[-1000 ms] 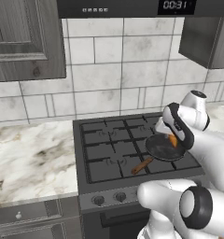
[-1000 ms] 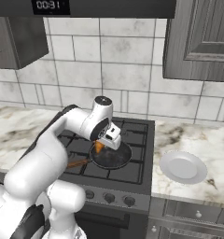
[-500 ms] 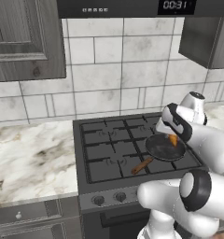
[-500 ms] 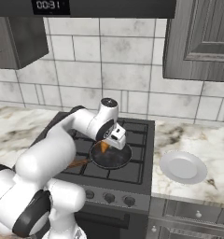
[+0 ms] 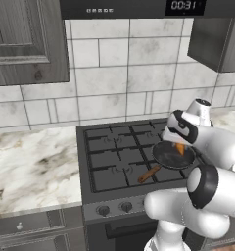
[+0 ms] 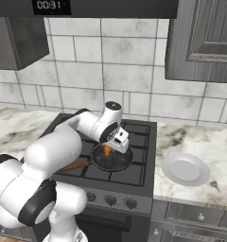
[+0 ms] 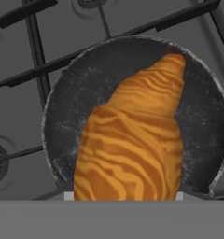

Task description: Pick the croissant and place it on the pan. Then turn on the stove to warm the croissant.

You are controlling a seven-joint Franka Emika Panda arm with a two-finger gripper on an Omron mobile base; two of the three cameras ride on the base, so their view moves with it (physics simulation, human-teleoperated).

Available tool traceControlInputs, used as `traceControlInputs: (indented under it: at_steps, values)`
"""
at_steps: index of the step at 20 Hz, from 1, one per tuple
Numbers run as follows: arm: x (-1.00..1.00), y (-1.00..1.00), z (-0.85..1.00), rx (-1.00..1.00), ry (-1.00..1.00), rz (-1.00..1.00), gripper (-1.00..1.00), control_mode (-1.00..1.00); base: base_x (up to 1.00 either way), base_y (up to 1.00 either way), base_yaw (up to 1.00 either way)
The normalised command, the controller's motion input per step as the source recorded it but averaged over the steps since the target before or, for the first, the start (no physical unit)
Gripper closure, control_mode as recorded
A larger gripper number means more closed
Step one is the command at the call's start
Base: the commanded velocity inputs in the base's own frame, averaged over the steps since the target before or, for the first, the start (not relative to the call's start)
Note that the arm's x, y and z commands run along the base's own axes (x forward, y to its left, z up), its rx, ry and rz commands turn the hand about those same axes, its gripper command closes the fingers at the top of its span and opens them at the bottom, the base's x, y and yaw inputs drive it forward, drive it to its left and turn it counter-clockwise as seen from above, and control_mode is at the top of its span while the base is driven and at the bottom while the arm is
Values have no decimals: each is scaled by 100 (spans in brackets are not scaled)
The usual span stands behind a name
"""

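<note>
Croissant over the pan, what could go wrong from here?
The croissant hangs in the gripper above the pan, toward its far side; released now, it might land on the rim or roll onto the stove. Lowering further, the gripper could nudge the pan, whose handle juts toward the stove's front edge.

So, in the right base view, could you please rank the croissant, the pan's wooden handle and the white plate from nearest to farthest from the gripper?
1. The croissant, hanging from the gripper itself, over the pan.
2. The pan's wooden handle, sticking out to the picture's left, across the stove grates.
3. The white plate, off on the counter to the picture's right.
</note>
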Motion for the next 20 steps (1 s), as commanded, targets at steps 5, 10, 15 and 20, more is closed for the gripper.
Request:
traceControlInputs:
  at_steps: [5, 10, 15, 20]
  values:
    - [0, 0, -12, 0, 4, 0, 100, -100, 0, 0, 0]
    - [0, 0, -14, 0, 4, 0, 100, -100, 0, 0, 0]
    - [1, 0, -24, 0, 5, 0, 100, -100, 0, 0, 0]
    - [7, 0, -22, 0, 4, 0, 100, -100, 0, 0, 0]
